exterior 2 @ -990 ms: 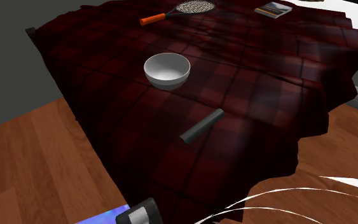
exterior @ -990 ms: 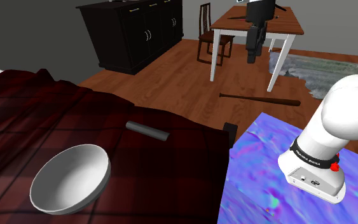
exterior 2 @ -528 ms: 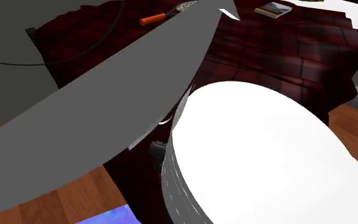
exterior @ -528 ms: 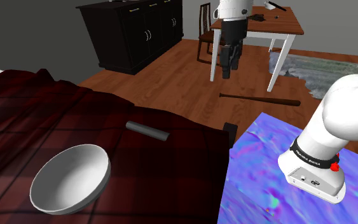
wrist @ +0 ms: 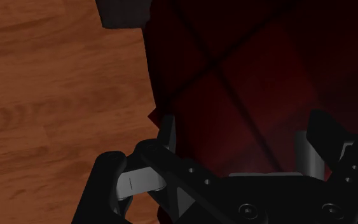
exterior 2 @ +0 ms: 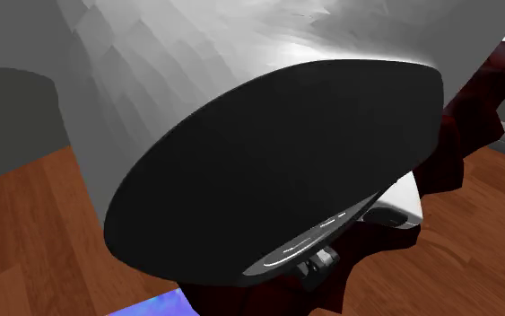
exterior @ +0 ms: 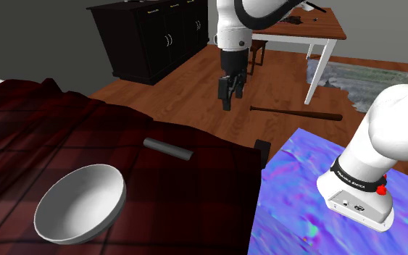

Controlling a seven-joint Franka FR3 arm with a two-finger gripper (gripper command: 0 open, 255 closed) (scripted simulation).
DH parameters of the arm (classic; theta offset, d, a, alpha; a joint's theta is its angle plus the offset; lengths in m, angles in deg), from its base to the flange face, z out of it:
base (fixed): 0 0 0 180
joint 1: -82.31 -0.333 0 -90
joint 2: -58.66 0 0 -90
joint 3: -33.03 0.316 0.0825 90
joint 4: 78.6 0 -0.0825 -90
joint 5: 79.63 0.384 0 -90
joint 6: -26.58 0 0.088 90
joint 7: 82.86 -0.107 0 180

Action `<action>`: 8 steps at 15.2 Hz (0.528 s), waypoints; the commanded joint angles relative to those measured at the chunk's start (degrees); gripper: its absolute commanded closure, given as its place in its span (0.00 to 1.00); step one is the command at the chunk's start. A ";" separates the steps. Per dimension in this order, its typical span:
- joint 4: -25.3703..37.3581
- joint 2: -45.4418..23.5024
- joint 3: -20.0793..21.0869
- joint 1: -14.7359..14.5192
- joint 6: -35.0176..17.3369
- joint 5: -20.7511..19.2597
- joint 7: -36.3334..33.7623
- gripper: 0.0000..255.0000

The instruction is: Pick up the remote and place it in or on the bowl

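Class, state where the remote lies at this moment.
In the shoulder view the remote lies on the red plaid bedspread, up and right of the white bowl, apart from it.

Your work surface is a bed (exterior: 35,130) spread with a dark red plaid blanket (wrist: 247,76). On it you have a dark grey, bar-shaped remote (exterior: 167,150) lying flat near the blanket's edge. A white bowl (exterior: 79,203) sits upright, apart from the remote, toward the shoulder view's lower left. The blanket's edge hangs over a wooden floor (wrist: 44,95).
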 commanded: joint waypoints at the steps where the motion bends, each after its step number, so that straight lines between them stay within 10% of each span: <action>1: 1.45 -3.68 1.59 -0.37 -3.11 -0.11 -1.50 0.00; 8: 8.32 -17.43 6.52 -1.82 -12.25 -3.53 -8.04 0.00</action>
